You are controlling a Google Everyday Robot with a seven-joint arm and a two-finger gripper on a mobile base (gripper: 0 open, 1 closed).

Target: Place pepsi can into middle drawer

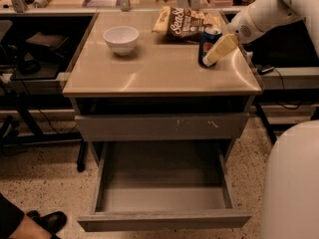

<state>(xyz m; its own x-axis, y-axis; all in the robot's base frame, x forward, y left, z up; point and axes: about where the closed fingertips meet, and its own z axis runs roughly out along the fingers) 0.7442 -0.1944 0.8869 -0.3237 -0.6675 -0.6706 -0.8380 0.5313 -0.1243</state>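
The pepsi can (207, 40), dark blue with a silver top, stands upright near the right edge of the beige cabinet top (149, 68). My gripper (215, 55) reaches in from the upper right on the white arm (264, 14) and lies against the can's right front side, partly covering it. The middle drawer (164, 220) is pulled wide open below, with a plain grey front panel and a smooth grey inside with nothing in it.
A white bowl (121, 38) and a chip bag (184, 21) sit on the cabinet top. A closed drawer front with pale scratch marks (159, 126) is above the open drawer. Part of my white arm (291, 183) is at the lower right. A person's shoe (47, 221) is at the lower left.
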